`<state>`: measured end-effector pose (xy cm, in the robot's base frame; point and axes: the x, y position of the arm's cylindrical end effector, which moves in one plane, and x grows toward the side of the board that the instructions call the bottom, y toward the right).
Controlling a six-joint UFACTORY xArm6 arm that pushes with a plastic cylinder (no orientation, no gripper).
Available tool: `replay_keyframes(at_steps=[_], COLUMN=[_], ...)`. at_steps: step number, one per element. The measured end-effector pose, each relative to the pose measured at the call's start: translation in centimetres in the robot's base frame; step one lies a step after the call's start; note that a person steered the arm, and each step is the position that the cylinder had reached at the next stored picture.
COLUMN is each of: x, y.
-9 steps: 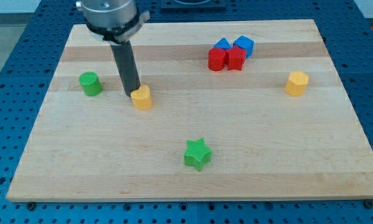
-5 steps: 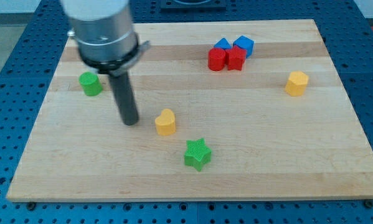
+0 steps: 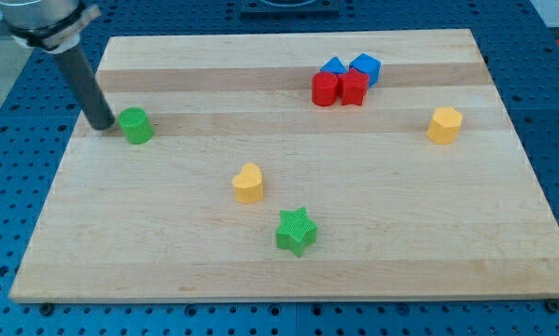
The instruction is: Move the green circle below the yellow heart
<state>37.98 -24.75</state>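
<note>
At nine o'clock of the green circle (image 3: pixel 136 125), my tip (image 3: pixel 102 125) sits just beside it, no pincer showing; the yellow heart (image 3: pixel 248 183) lies at four o'clock.

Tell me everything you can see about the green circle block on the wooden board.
The green circle block is a short, upright cylinder in bright green, with a finely ridged surface that looks like printed plastic. It stands on the pale wooden board near the view's left edge, well apart from the other blocks. My tip sits right beside it on the view's left, close enough that I cannot tell whether they touch. The yellow heart block lies down and to its right in the view.
</note>
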Motion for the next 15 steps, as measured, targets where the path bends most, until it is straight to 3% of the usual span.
replay_keyframes(at_steps=[2,6,13,15], x=[0.6,7.2,18.5,16.6], y=[5.3,15.0,10.1,13.6])
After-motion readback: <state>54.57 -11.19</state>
